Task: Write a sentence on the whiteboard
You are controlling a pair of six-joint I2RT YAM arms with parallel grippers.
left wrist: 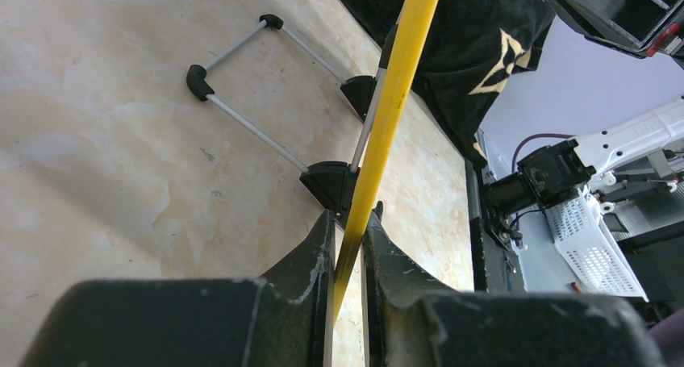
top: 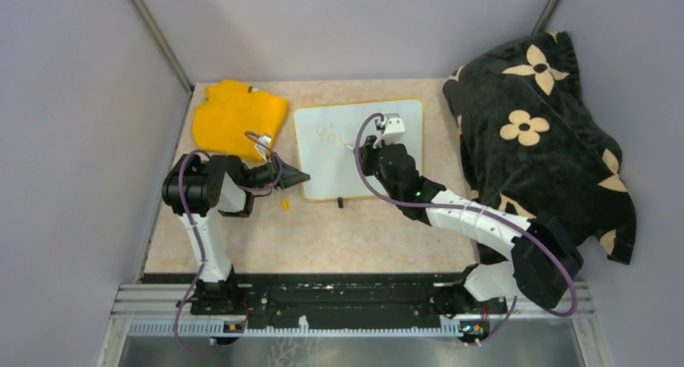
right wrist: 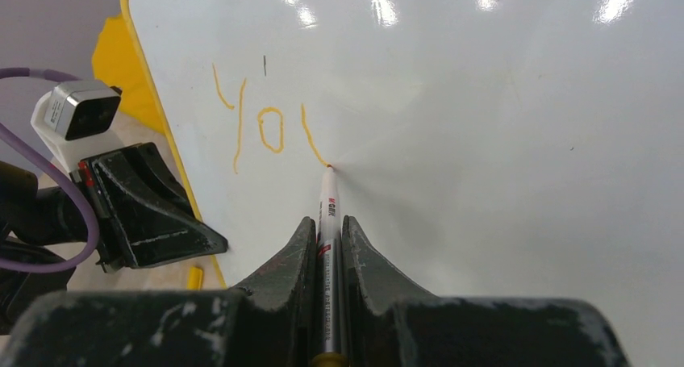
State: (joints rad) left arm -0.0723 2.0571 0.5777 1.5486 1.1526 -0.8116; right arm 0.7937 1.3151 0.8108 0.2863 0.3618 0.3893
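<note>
On whiteboard (right wrist: 484, 101) — orange letters (right wrist: 270, 129) "yo", partial "u"; marker (right wrist: 327, 214) tip touching.

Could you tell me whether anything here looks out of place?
A small yellow piece, perhaps a pen cap, lies loose on the table by the whiteboard's near left corner, close to the left tool; a black flowered blanket is heaped at the right.

2 white-and-black arms (top: 476, 216), purple cables (right wrist: 20, 72)
</note>
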